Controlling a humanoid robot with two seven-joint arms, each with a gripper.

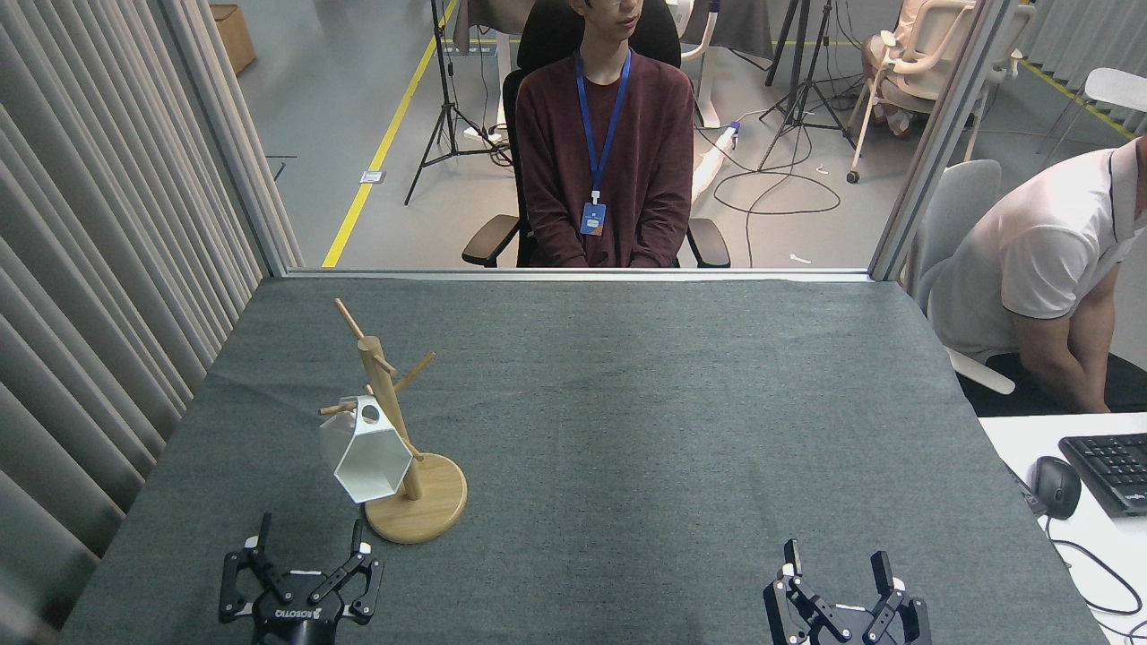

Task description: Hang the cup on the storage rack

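The white faceted cup (363, 452) hangs with its open mouth facing me on a left peg of the wooden storage rack (394, 421), which stands on its round base at the table's near left. My left gripper (309, 536) sits below the cup near the front edge, open and holding nothing, clear of the cup. At the bottom right my right gripper (835, 563) is open too, with nothing between its fingers.
The grey cloth table (627, 421) stretches wide to the right of the rack. A ribbed curtain wall (99, 269) runs along the left side. One person sits behind the far edge, another at the right beside a desk with a mouse (1056, 486) and a keyboard (1111, 461).
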